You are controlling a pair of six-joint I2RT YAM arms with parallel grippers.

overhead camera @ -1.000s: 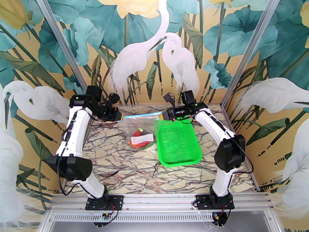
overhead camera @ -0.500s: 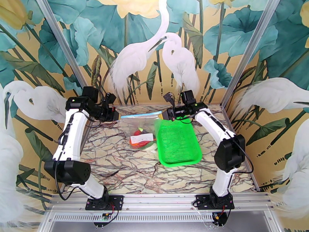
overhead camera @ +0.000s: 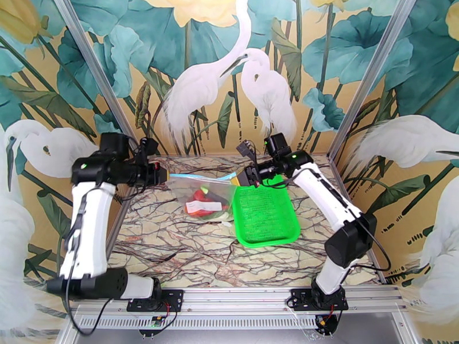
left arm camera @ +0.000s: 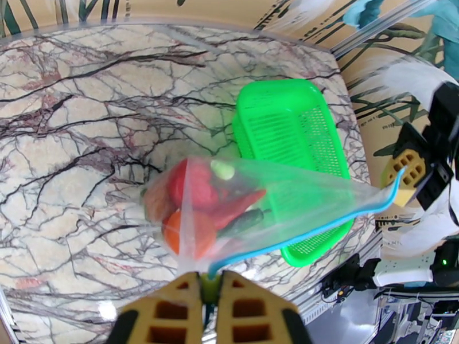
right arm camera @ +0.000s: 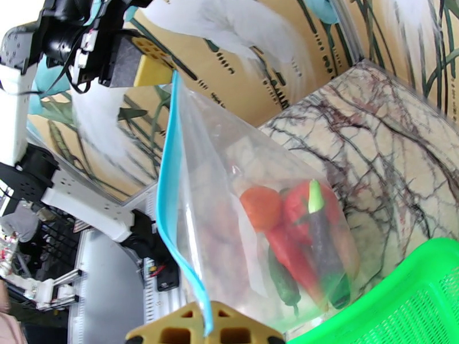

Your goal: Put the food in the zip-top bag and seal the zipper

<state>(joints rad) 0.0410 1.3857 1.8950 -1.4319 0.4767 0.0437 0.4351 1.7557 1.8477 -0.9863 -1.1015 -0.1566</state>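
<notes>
Both ends of the zipper (right arm camera: 166,167) are pinched: one by the left gripper (left arm camera: 209,280), one by the right gripper (right arm camera: 205,319). The zip-top bag (overhead camera: 198,187) is stretched between them, food (right arm camera: 298,213) inside, beside the green basket (overhead camera: 265,222).

Our top camera sits high behind the near edge of the counter (overhead camera: 172,247), looking down across all of it toward the far edge. Our left wrist camera looks close past the left tool (left arm camera: 209,282) along the bag (left arm camera: 275,196) to the right tool (left arm camera: 408,176). Our right wrist camera faces back along the same bag. All three share the basket (overhead camera: 264,216).
</notes>
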